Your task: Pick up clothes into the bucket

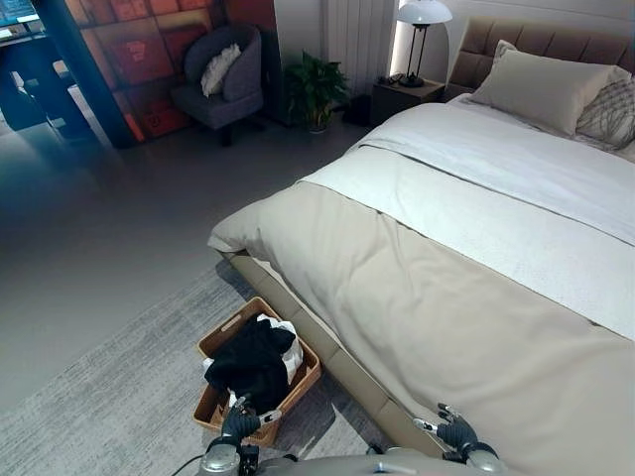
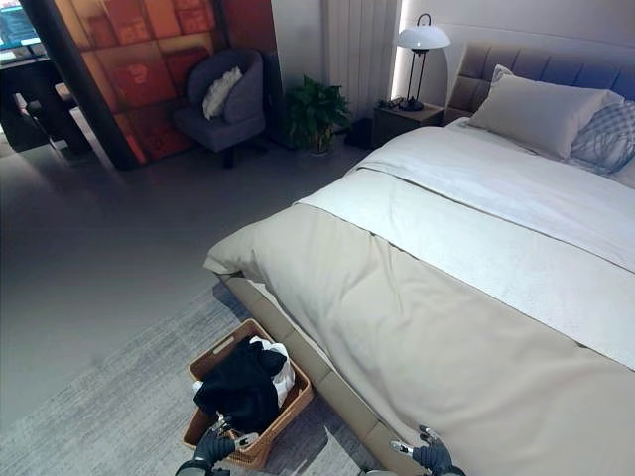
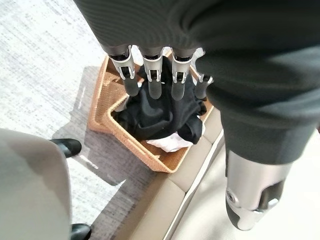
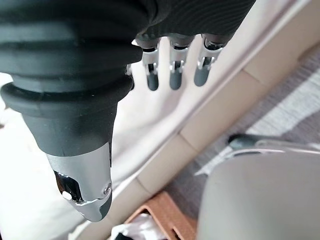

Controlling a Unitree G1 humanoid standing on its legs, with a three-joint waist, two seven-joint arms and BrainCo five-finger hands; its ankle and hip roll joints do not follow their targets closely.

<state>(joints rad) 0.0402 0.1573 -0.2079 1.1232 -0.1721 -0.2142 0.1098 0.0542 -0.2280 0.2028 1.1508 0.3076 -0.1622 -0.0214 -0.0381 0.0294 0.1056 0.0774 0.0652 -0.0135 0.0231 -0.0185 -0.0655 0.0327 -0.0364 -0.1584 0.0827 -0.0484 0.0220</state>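
While the woven wicker basket (image 1: 223, 338) sits on the grey rug (image 1: 109, 397) right beside the bed's padded base (image 1: 347, 372), it holds a heap of clothes: a black garment (image 1: 250, 363) lies on top, and a white garment (image 1: 290, 349) peeks out along the side nearest the bed. The left hand (image 1: 240, 421) hovers over the basket's near rim, just above and short of the black garment, apart from it rather than touching. Seen from the left wrist, its fingers (image 3: 153, 86) hang straight and slightly spread, pointing down at the dark cloth, with the thumb (image 3: 248, 210) held off to the side over the bed edge; nothing is held. The right hand (image 1: 454, 432) is over the near edge of the beige duvet (image 1: 427, 317), well apart from the basket. From the right wrist, its fingers (image 4: 172, 75) are straight and relaxed above the pale bedding, with the thumb (image 4: 82, 185) apart from them, and it carries nothing. Farther off, the bed has a white sheet (image 1: 516, 178) and pillows (image 1: 541, 89) at its head, a lamp (image 1: 422, 40) on a nightstand (image 1: 402, 97), a potted plant (image 1: 316, 89) and a grey armchair (image 1: 223, 79) with a light cushion.
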